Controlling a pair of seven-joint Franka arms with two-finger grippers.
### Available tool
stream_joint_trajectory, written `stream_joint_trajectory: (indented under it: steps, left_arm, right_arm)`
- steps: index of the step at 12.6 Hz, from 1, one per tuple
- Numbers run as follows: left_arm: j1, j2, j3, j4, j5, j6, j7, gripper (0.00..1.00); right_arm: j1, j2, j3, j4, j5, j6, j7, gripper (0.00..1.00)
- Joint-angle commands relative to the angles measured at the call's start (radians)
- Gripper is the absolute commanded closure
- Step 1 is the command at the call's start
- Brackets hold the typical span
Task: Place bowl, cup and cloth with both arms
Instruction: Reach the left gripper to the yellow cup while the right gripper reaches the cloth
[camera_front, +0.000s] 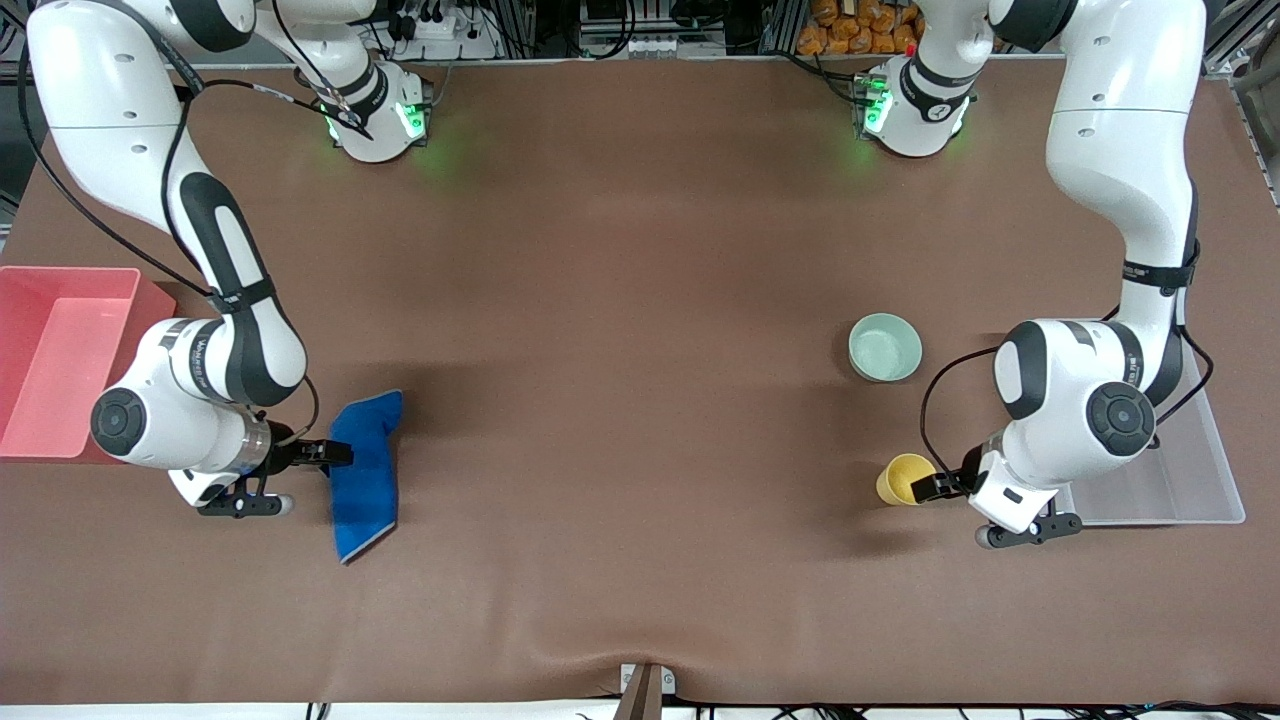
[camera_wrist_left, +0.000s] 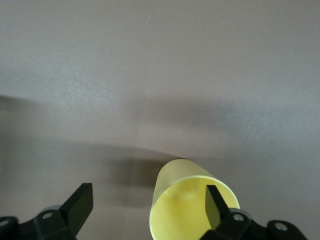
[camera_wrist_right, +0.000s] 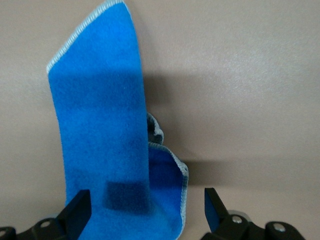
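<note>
The yellow cup (camera_front: 903, 478) stands on the table toward the left arm's end, nearer to the front camera than the pale green bowl (camera_front: 885, 347). My left gripper (camera_front: 935, 486) is open at the cup. In the left wrist view (camera_wrist_left: 148, 202) one finger (camera_wrist_left: 214, 202) shows at the mouth of the cup (camera_wrist_left: 185, 200) and the other finger stands well off its side. The blue cloth (camera_front: 365, 470) lies folded toward the right arm's end. My right gripper (camera_front: 322, 455) is open, low at the cloth's edge. In the right wrist view (camera_wrist_right: 145, 210) its fingers stand either side of the cloth (camera_wrist_right: 100, 135).
A pink bin (camera_front: 70, 272) sits at the right arm's end of the table. A clear shallow tray (camera_front: 1200, 470) lies at the left arm's end, partly under the left arm. Brown table cover (camera_front: 620, 400) spans between cloth and cup.
</note>
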Motion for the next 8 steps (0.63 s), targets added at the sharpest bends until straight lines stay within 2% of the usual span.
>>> stream_joint_trajectory:
  steps: [1, 3, 4, 5, 6, 7, 8]
  left_arm:
    - [-0.007, 0.007, 0.006, -0.012, -0.017, -0.001, 0.005, 0.06]
    - [-0.007, 0.007, 0.006, -0.021, -0.014, -0.002, 0.013, 0.24]
    - [-0.01, 0.008, 0.006, -0.021, -0.012, -0.004, 0.011, 0.42]
    - [-0.013, 0.007, 0.007, -0.021, -0.011, -0.005, 0.011, 0.7]
    - [-0.015, 0.008, 0.007, -0.021, -0.009, -0.005, 0.015, 0.81]
    - [-0.015, 0.007, 0.007, -0.018, 0.0, -0.007, 0.01, 0.99]
    - [-0.015, 0.004, 0.007, -0.015, 0.0, -0.007, 0.002, 1.0]
  right_arm:
    - [0.002, -0.027, 0.003, -0.072, 0.045, 0.065, -0.023, 0.05]
    - [0.002, -0.029, 0.003, -0.074, 0.113, 0.063, -0.022, 0.43]
    - [0.002, -0.029, 0.003, -0.074, 0.155, 0.058, -0.022, 0.66]
    - [0.003, -0.03, 0.003, -0.074, 0.192, 0.058, -0.02, 1.0]
    - [0.003, -0.033, 0.003, -0.074, 0.226, 0.056, -0.019, 1.0]
    - [0.003, -0.035, 0.002, -0.074, 0.257, 0.056, -0.02, 1.0]
    - [0.003, -0.036, 0.002, -0.072, 0.263, 0.055, -0.017, 1.0]
